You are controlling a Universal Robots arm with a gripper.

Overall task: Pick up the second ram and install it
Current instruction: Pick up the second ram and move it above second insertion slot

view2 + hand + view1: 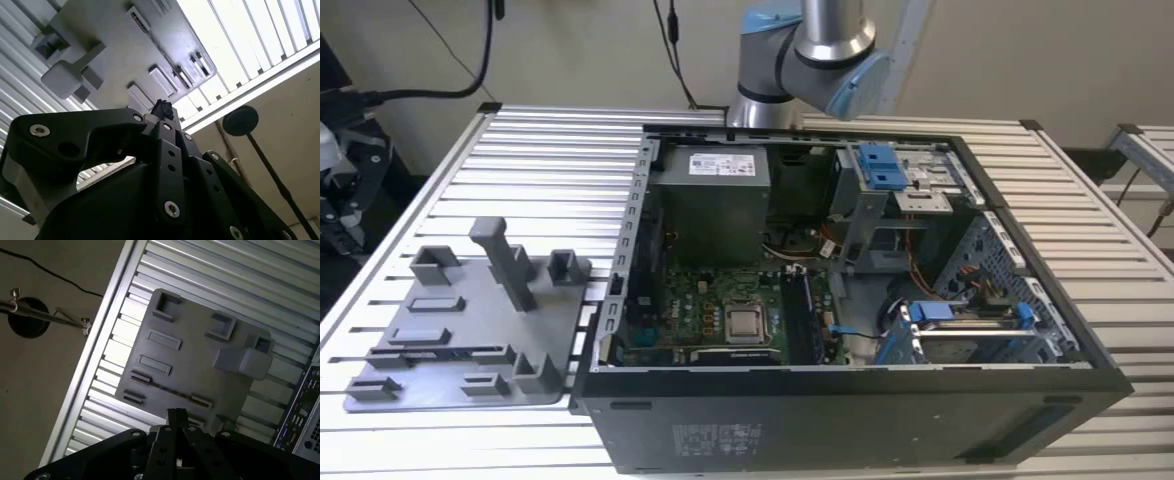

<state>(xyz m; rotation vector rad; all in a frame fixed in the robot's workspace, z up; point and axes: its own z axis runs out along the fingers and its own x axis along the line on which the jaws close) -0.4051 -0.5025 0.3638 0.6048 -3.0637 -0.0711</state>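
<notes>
**Gripper clenched above the plate, ram in its slot**

A slatted metal table (520, 150) carries everything. An open computer case (854, 425) lies on it, toward the exterior view's right, with its board and blue-tabbed drive cages facing up. The arm (807, 50) rises behind the case at the table's far edge.

Beside the case, on the exterior view's left, a grey plate (480, 320) lies flat on the slats. It has a tall post (507, 265) and several low blocks and pockets.

In both wrist views the gripper (176, 413) (162, 107) hangs above this plate (200, 365), well apart from it. Its dark fingers are pressed together at the tips, and I can see nothing between them.

The ram (440, 351) shows as a thin dark strip standing on edge in the plate's long slot, on the side away from the post. The first wrist view shows the same strip (170, 391), just beyond the fingertips as pictured, and the gripper is not touching it.
</notes>
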